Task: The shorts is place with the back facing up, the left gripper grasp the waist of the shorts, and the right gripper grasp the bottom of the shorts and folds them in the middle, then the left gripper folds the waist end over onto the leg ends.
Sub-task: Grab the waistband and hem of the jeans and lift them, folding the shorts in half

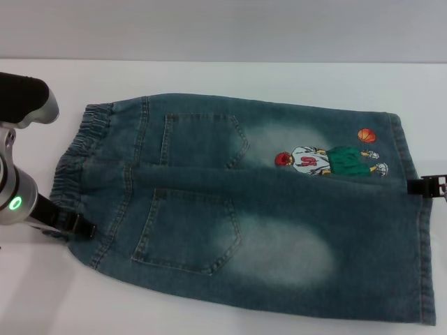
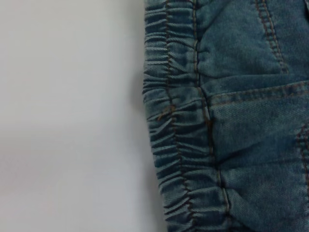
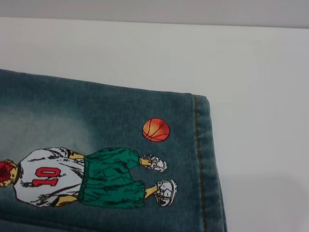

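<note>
The blue denim shorts (image 1: 237,209) lie flat on the table with both back pockets facing up. The puckered elastic waist (image 1: 87,150) is the left end, and the left wrist view shows it close up (image 2: 169,130). The straight leg hems (image 1: 412,209) form the right end. The far leg carries the cartoon print (image 1: 328,160), which the right wrist view shows (image 3: 96,176) beside its hem (image 3: 200,154). My left gripper (image 1: 70,223) sits at the near corner of the waist. My right gripper (image 1: 433,187) hovers above the hem edge between the two legs.
The white table (image 1: 209,77) extends beyond the shorts on every side, with a grey wall behind it. The thick silver left arm (image 1: 21,139) with its green light stands over the table's left edge.
</note>
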Robot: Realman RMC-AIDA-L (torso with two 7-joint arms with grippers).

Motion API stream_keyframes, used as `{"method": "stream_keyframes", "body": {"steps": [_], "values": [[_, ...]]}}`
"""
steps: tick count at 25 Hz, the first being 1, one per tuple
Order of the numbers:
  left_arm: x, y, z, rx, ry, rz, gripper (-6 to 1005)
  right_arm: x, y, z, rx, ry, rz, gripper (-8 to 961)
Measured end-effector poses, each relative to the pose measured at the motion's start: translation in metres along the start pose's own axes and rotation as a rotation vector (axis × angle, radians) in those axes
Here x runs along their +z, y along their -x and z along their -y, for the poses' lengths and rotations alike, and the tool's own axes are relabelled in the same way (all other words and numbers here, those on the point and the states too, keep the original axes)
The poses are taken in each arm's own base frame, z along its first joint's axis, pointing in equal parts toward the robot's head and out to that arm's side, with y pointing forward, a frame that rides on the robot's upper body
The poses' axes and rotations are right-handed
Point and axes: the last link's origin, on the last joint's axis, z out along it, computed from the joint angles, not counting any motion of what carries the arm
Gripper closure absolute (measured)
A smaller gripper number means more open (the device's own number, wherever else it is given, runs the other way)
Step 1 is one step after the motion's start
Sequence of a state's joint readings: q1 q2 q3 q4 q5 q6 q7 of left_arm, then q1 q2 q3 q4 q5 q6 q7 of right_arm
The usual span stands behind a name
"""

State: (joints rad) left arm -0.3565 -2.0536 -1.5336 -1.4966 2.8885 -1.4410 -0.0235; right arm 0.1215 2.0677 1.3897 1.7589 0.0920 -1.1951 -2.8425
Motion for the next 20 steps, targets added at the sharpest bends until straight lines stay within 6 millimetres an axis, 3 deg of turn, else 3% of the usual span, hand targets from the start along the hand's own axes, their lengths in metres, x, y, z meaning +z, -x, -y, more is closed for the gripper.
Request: {"method": "stream_keyframes", "body": {"steps": [20], "values": [[0.002,0.0001,-0.0022,0.0,0.004,0.004,296,-0.0003,0.0015,0.0001,0.001,0.0,0.004,295]]}}
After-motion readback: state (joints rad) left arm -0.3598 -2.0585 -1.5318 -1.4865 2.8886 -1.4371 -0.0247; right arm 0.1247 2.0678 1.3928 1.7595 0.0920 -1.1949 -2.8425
